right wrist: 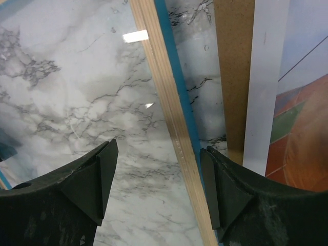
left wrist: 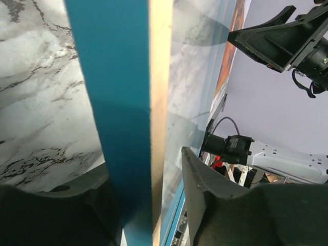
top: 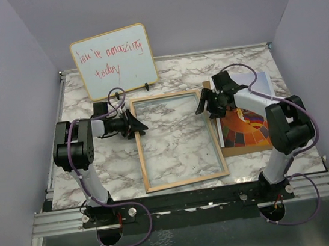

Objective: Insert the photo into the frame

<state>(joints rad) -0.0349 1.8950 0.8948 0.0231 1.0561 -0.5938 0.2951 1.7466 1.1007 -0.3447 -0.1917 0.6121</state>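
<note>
The photo lies beside the empty frame, not yet inserted; the left gripper and right gripper straddle its rails, jaws apart.

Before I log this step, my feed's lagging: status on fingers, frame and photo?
Left fingers open astride frame, left rail; right fingers open astride right rail. Photo outside frame, on board under right arm. Nothing on the pane.

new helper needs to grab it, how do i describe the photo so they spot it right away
On the marble table, look right of the big wooden frame, under the right arm. The photo lies there on a plain brown backing board; it alone is a white-bordered print with orange and red patches.
</note>
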